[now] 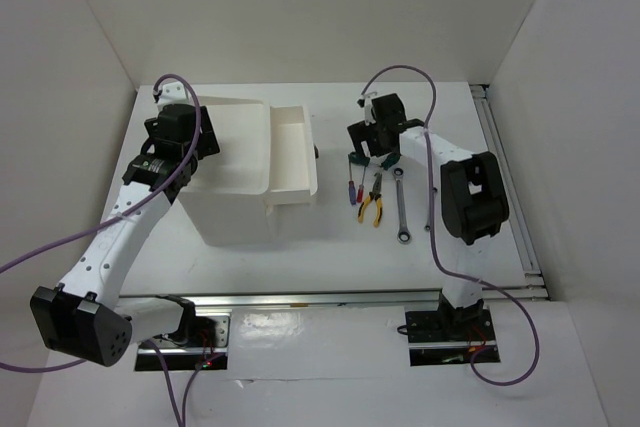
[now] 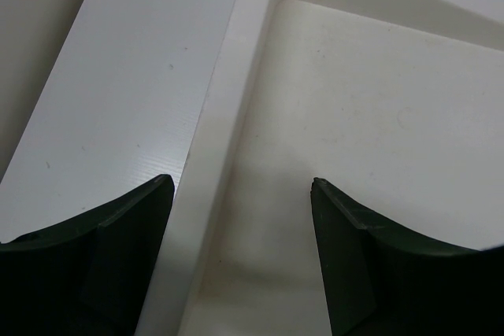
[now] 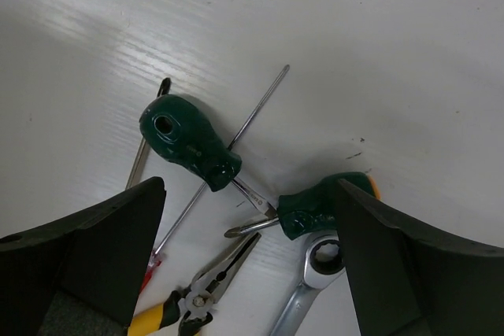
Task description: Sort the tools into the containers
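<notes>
Right fingers (image 3: 87,265) gape empty over green screwdrivers (image 3: 187,141).

The left arm (image 1: 120,232) reaches forward and slightly right with its wrist bent down; the left gripper (image 2: 240,185) has its jaws parted, nothing between them. The right arm (image 1: 470,197) folds leftward, the right gripper (image 3: 250,186) pointing down, jaws spread wide and empty.
</notes>
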Tool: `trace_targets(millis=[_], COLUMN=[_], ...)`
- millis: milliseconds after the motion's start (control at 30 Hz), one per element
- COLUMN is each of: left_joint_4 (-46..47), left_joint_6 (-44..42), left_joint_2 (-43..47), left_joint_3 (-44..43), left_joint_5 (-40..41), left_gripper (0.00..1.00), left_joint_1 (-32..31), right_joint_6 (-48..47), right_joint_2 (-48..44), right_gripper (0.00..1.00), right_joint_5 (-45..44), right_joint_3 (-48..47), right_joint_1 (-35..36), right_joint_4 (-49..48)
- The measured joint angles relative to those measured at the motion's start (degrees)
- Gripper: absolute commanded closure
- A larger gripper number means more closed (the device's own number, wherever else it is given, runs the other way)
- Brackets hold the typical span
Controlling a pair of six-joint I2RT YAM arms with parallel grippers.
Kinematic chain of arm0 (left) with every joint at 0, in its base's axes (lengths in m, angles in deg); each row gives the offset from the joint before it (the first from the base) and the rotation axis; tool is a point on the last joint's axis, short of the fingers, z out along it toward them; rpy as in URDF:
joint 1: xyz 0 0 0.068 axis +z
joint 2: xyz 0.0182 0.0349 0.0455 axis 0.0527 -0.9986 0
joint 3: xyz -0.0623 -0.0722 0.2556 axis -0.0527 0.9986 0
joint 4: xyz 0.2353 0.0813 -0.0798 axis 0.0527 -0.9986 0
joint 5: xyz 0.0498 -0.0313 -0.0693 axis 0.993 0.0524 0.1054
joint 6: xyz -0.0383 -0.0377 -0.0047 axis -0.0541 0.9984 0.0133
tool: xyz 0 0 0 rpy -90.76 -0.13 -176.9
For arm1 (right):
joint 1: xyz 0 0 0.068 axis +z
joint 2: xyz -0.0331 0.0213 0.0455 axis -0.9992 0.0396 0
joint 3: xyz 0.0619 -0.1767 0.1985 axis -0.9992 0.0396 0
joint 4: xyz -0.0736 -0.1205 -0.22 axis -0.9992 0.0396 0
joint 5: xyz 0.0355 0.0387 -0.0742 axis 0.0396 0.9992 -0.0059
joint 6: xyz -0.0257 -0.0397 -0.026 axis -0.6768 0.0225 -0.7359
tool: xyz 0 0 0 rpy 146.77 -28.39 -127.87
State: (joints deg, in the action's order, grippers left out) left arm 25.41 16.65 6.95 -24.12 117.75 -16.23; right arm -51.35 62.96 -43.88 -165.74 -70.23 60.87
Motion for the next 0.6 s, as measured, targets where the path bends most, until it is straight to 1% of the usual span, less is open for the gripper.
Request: trace_targets(millis=[33, 133, 267, 467, 600], left_joint_4=[0.0, 0.0, 0.1, 0.1, 0.1], left_joint_6=[0.0, 0.0, 0.0, 0.0, 0.0], left_joint_2=[0.0, 0.0, 0.0, 0.0, 0.0], left_joint_3=[0.0, 0.0, 0.1, 0.1, 0.1], left_joint_5=[0.0, 0.2, 0.2, 0.2, 0.2], left_gripper=[0.18, 0.17, 0.17, 0.17, 0.17], left_joint_1=[0.0, -0.2, -0.2, -0.2, -0.2], right_joint_6=[-0.4, -1.3, -1.7, -2.6, -2.9], right_joint_2=[0.3, 2.5, 5.7, 6.4, 7.4], right_gripper=[0.07, 0.11, 0.11, 0.14, 0.18], right_joint_5=[0.3, 1.8, 3.7, 4.9, 5.2], right_joint_3=[-0.2, -1.4, -2.7, -3.5, -5.4], right_joint_1=[0.0, 0.0, 0.3, 1.5, 2.6], right_joint_4=[0.3, 1.2, 2.5, 3.9, 3.9])
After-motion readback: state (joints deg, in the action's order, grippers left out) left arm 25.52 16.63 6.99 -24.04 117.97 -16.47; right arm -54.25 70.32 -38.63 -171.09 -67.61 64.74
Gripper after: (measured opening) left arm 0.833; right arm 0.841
